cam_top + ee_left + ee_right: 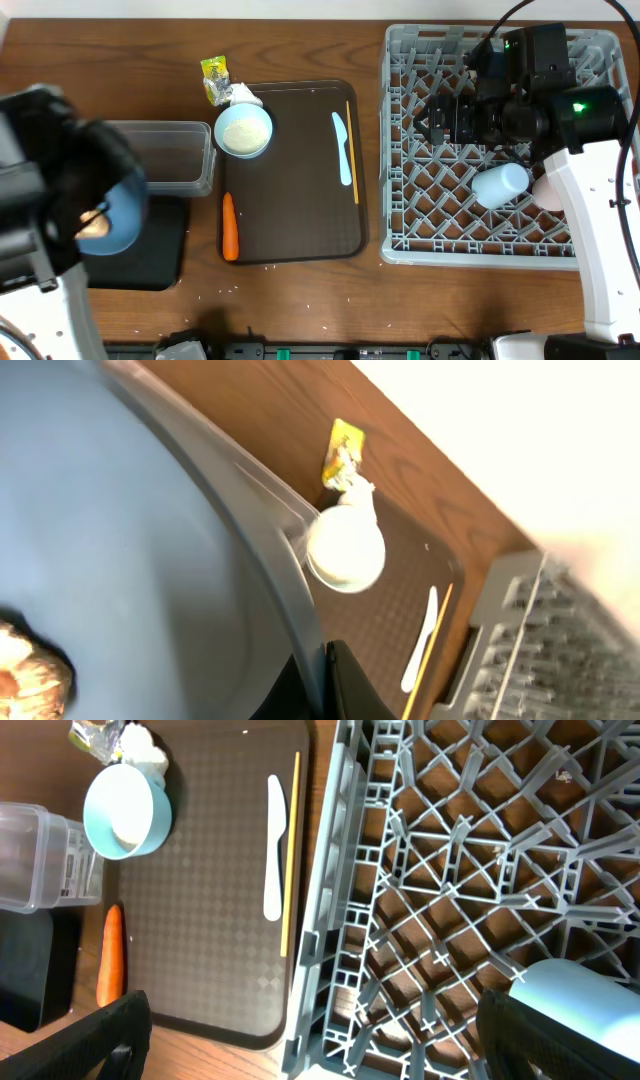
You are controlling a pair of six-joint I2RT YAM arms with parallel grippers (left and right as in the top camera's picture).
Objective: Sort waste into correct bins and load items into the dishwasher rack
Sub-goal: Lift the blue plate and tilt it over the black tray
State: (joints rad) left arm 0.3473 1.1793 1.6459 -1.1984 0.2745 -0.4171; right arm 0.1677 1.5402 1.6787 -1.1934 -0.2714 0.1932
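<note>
left end effector point(68, 205) clamped on dark-blue plate point(125, 212) over black tray point(150, 258); right end effector point(310, 1025) wide open above rack point(450, 870).

bright, even light from above on the worktop point(300, 300), shadows soft; left wrist view blows out white at upper right, the close plate point(120, 560) blurred.
</note>
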